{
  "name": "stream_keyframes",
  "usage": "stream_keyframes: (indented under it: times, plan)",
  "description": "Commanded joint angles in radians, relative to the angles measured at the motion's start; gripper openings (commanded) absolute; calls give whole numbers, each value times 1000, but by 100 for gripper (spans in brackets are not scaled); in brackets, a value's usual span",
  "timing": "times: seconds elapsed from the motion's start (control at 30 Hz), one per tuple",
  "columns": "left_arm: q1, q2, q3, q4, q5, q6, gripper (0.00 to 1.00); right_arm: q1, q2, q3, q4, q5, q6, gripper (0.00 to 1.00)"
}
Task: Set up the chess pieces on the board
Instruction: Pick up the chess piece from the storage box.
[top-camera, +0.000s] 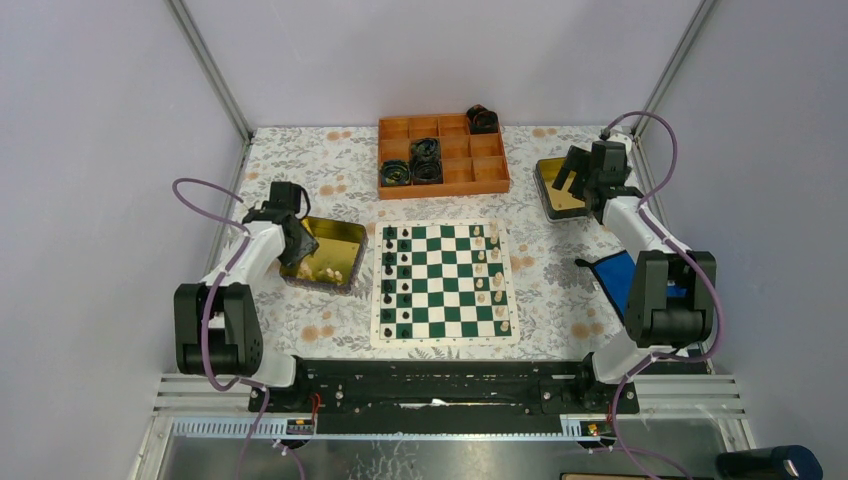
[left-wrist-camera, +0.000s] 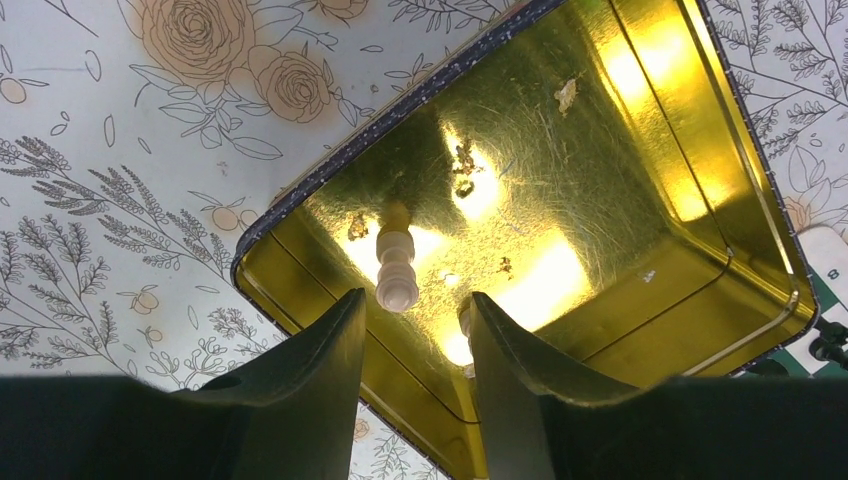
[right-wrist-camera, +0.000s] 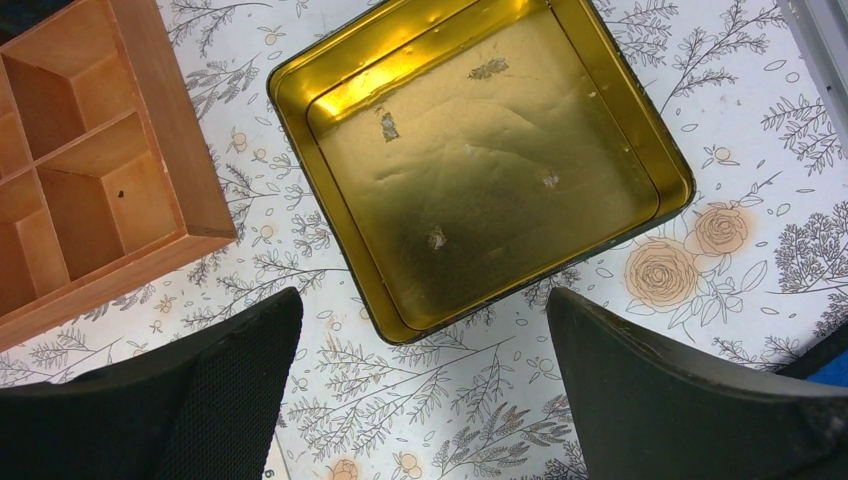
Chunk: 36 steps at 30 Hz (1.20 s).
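1. Nearest, by the middle of the near edge of the flower-printed table (top-camera: 330, 335), lies the flat square chessboard (top-camera: 445, 285) of dark green and white squares with a pale cream border. Its sides run square to the table's edges.
2. Black turned chess pieces (top-camera: 396, 280) stand upright in the two files along the board's left edge. Cream-white turned chess pieces (top-camera: 492, 280) stand in the two files along its right edge, so each side's lines run near to far. They are too small to tell by kind or to count.
3. By the table's right edge a flat blue object (top-camera: 612, 272) is partly hidden behind the right arm (top-camera: 655, 295).
4. Left of the board sits a square gold-lined metal tin (top-camera: 340, 240). The left claw (top-camera: 297, 248) hangs over it and covers its left part. Loose cream pieces (top-camera: 312, 270) lie along its near side.
5. In the left wrist view the left claw (left-wrist-camera: 415, 335) has its jaws partly apart, clamping nothing. One cream piece (left-wrist-camera: 396, 265) lies on its side on the tin's floor just beyond the fingertips, its long axis pointing straight away from the claw. Glare blurs which end is the base. A second cream piece (left-wrist-camera: 465, 320) is mostly hidden behind the right finger.
6. At the far right corner sits a second gold-lined tin (top-camera: 556, 195). The right claw (right-wrist-camera: 420, 330) hovers above it, jaws spread wide and holding nothing.
7. Farthest, at the middle of the far edge, an orange wooden compartment tray (top-camera: 445, 190) holds black coiled rolls (top-camera: 425, 150). The right wrist view cuts it off.
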Motion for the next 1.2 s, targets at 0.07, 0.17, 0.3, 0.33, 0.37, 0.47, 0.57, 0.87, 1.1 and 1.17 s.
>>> stream_keyframes:
  times: [0.07, 0.17, 0.3, 0.33, 0.37, 0.47, 0.57, 0.87, 1.1, 1.17]
  plan:
    - [10, 26, -3, 48, 12, 22, 49, 6, 9, 35, 33, 2, -1, 100]
    - [10, 37, -6, 52, 13, 24, 49, 6, 14, 36, 32, 3, -1, 100]
    - [11, 42, -14, 59, 17, 24, 49, 6, 18, 39, 32, 2, -1, 100]
    - [11, 43, -17, 61, 16, 24, 49, 6, 17, 38, 33, 3, -1, 100]
    - [11, 44, -21, 62, 16, 25, 49, 6, 17, 38, 33, 3, -1, 100]
    - [11, 49, -28, 67, 16, 27, 49, 6, 18, 36, 33, 1, -1, 100]
    - [11, 53, -36, 74, 16, 28, 48, 6, 15, 35, 32, 3, -1, 100]
    - [11, 51, -37, 80, 19, 37, 26, 6, 1, 22, 32, 4, -1, 100]
    - [12, 36, -35, 74, 21, 40, 11, 6, -8, 16, 33, 7, -1, 100]
    - [13, 29, -30, 68, 21, 43, 9, 6, -11, 16, 33, 6, -1, 100]
